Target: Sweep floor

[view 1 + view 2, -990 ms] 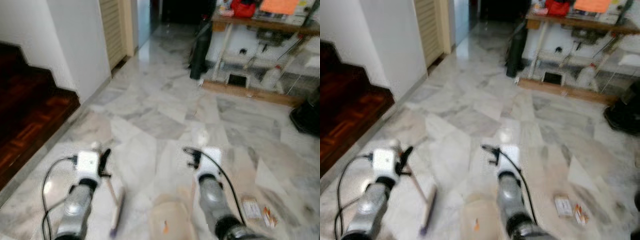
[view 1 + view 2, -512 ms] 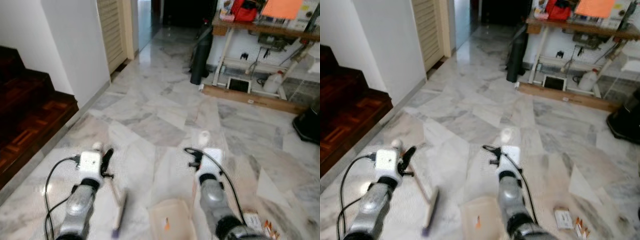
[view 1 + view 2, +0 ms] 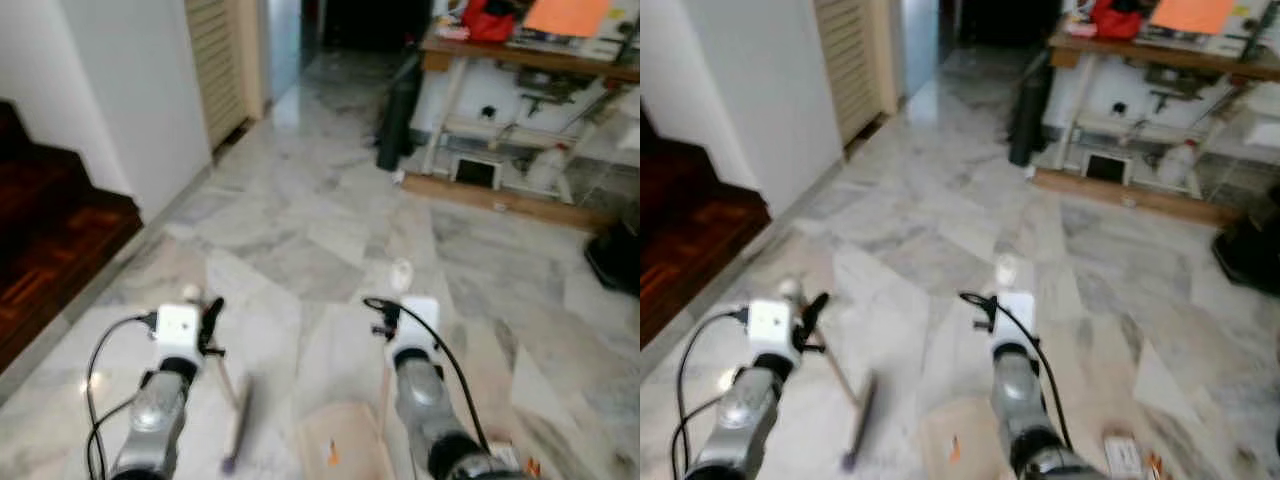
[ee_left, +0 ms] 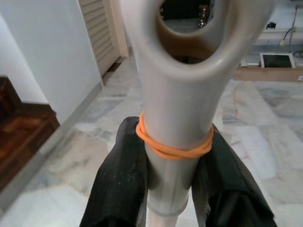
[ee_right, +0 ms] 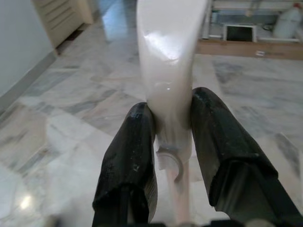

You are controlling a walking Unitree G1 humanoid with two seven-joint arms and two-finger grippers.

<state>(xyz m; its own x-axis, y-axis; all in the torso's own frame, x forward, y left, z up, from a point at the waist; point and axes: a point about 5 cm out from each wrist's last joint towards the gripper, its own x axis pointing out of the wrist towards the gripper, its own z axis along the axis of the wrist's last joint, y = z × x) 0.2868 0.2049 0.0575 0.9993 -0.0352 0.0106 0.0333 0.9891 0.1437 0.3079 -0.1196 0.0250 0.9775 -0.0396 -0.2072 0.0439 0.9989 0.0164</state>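
**Robot holding broom and dustpan over marble floor**

So both arms sit at the bottom of the head view. The left gripper (image 4: 173,161) is clamped tight on the grey broom handle (image 4: 177,123), which has an orange rubber band (image 4: 173,147) wrapped round it right at the fingers (image 4: 124,179). In the head view the broom (image 3: 236,420) slants down from that gripper to the lower left of centre, its bristle end low on the floor.

The right gripper (image 5: 171,142) is squeezed on the pale dustpan handle (image 5: 168,71). The dustpan (image 3: 340,450) itself rests at bottom centre, just left of the right arm, with a small orange bit (image 3: 333,454) in it.

The marble floor (image 3: 330,220) is grey-white. A dark wooden step (image 3: 50,240) is at the left edge, a cluttered wooden table (image 3: 520,50) upper right, and a small packet (image 3: 1123,453) lies lower right. The head views are a bit blurry
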